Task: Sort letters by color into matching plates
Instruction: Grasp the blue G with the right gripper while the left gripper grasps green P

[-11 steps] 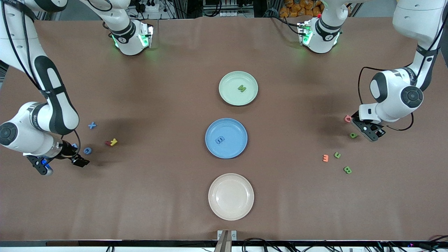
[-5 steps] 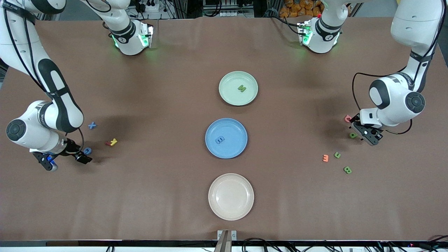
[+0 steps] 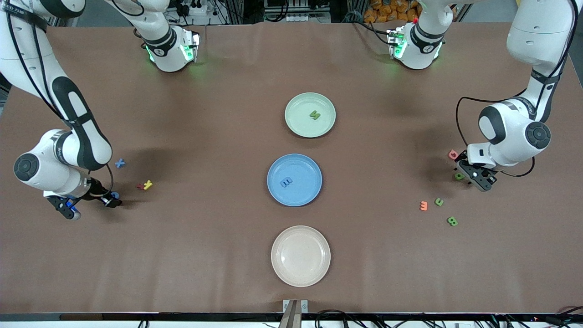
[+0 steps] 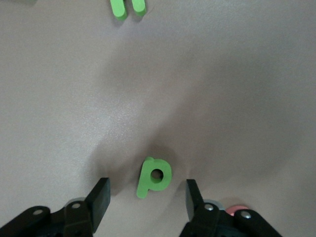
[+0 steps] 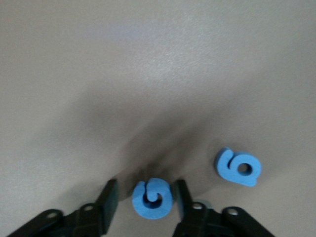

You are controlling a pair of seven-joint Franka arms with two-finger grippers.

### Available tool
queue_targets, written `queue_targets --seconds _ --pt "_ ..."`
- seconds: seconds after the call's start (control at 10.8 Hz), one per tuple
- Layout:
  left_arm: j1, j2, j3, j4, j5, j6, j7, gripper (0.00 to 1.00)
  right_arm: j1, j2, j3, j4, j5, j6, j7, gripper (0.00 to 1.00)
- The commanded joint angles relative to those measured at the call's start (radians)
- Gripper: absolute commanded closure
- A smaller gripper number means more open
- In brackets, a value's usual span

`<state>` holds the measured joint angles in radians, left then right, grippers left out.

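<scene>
My right gripper (image 3: pixel 111 200) (image 5: pixel 146 187) is low at the right arm's end of the table. Its fingers are open closely around a round blue letter (image 5: pixel 152 198) lying on the table. A blue 6 (image 5: pixel 238 168) lies beside it, and a blue X (image 3: pixel 120 163) lies farther from the front camera. My left gripper (image 3: pixel 465 176) (image 4: pixel 146 186) is open around a green p (image 4: pixel 154 177) (image 3: pixel 459 176), with gaps on both sides. Two more green letters (image 3: pixel 439 202) (image 3: pixel 452 221) lie nearer the camera. The green plate (image 3: pixel 296 123) holds a green letter (image 3: pixel 314 115). The blue plate (image 3: pixel 305 191) holds a blue letter (image 3: pixel 286 182).
A cream plate (image 3: pixel 300 256) sits nearest the front camera, in line with the other two plates. Red and yellow letters (image 3: pixel 145 185) lie beside the blue ones. An orange letter (image 3: pixel 423 206) and a pink letter (image 3: pixel 452 154) lie among the green ones.
The right gripper slid over the round blue letter and its fingers narrowed around it. The left gripper shifted over the green p and its fingers narrowed a little.
</scene>
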<state>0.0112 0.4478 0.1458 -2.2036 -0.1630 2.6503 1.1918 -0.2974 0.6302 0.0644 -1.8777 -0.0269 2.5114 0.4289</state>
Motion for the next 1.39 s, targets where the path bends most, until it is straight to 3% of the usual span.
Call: queue_targets --seconds 0.0,0.09,0.19,0.37,0.46,0.65,0.74,1.3 --pt "0.0 0.017 -0.006 0.012 -0.027 0.017 0.034 0.38 -0.039 -0.058 0.012 -0.073 -0.011 0.014 -0.08 0.74" --pt "-0.004 0.023 -0.008 0.013 -0.027 0.02 0.034 0.39 -0.039 -0.056 0.012 -0.074 -0.011 0.014 -0.084 0.83" --pt "-0.005 0.025 -0.008 0.013 -0.029 0.022 0.032 0.4 -0.037 -0.056 0.012 -0.074 -0.011 0.014 -0.09 0.87" --pt "-0.013 0.026 -0.011 0.013 -0.029 0.022 0.025 0.47 -0.02 -0.067 0.017 -0.058 -0.031 0.0 -0.152 0.88" --pt "-0.013 0.028 -0.011 0.013 -0.027 0.022 0.025 0.58 -0.002 -0.079 0.017 -0.043 -0.057 -0.006 -0.192 0.88" --pt "-0.014 0.028 -0.02 0.015 -0.029 0.022 0.022 0.93 0.029 -0.084 0.02 0.018 -0.103 -0.089 -0.269 0.86" --pt "-0.016 0.028 -0.02 0.015 -0.029 0.022 0.022 1.0 0.053 -0.083 0.02 0.038 -0.106 -0.106 -0.31 0.84" --pt "-0.066 -0.038 -0.114 0.018 -0.024 -0.03 -0.179 1.0 0.266 -0.073 0.052 0.112 -0.088 -0.117 -0.315 0.82"
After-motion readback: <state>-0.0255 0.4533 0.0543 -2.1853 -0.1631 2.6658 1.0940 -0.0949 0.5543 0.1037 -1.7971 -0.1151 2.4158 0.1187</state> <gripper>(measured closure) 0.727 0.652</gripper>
